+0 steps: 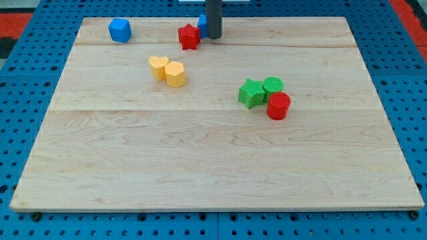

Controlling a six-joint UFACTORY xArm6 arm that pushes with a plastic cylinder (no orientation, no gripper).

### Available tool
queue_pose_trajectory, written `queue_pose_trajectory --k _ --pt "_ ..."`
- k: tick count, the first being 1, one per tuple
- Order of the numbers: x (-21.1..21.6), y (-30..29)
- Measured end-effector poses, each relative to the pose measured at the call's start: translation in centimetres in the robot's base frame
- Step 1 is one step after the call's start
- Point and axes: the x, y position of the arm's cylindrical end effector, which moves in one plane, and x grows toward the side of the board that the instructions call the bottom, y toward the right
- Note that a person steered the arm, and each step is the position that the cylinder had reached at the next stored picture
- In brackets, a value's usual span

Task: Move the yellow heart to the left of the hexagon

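The yellow heart (159, 67) lies on the wooden board (213, 167) in the upper left part. It touches the yellow hexagon (175, 74), which sits just to its right and slightly lower. My tip (213, 37) is at the view's top, right beside a red star (189, 37) and well up and right of the yellow blocks. A blue block (202, 22) is partly hidden behind the rod.
A blue cube-like block (120, 30) sits near the top left corner. At centre right, a green star (251, 93), a green cylinder (272, 85) and a red cylinder (278, 106) stand clustered together. A blue pegboard (27, 133) surrounds the board.
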Motion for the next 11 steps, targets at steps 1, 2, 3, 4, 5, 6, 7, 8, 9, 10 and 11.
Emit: queue_pose_trajectory --k 1,2,3,4,5,6,7,8,9,10,11 --pt "6.0 -0.3" --pt "7.8 -8.6" --pt "5.1 -13.2" --pt "4.6 -12.8" --pt "4.5 -12.7" --pt "4.5 -12.7" --pt "4.5 -12.7" --pt "5.6 -11.3" --pt "6.9 -4.7" --pt "8.5 0.6" --pt "10.6 -0.8"
